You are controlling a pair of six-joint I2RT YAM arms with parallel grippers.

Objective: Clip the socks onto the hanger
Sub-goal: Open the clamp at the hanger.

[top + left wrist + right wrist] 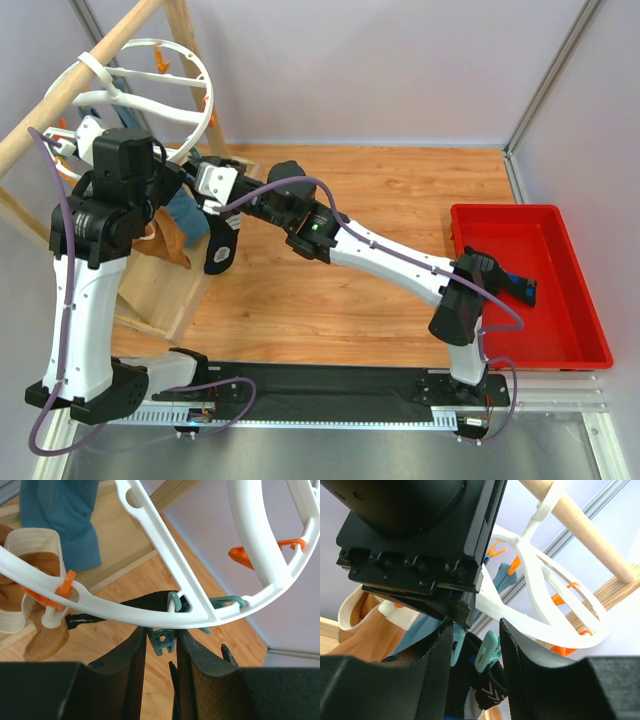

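The white ring hanger (205,110) hangs from a wooden rod at the upper left. It also shows in the left wrist view (150,530) and the right wrist view (545,595). My left gripper (161,640) is shut on a teal clip (164,641) under the ring's rim; in the top view the left gripper (173,173) is at the ring's lower edge. My right gripper (475,645) is open around the clip's spread teal jaws, with a black sock at them. That sock (220,250) hangs below the right gripper (212,200). A second black sock (520,288) lies in the red tray.
A teal-blue sock (185,215) and a tan sock (162,242) hang clipped beside the grippers. Orange clips (245,555) sit around the ring. The wooden rack (150,290) stands at the left. The red tray (500,210) is at the right.
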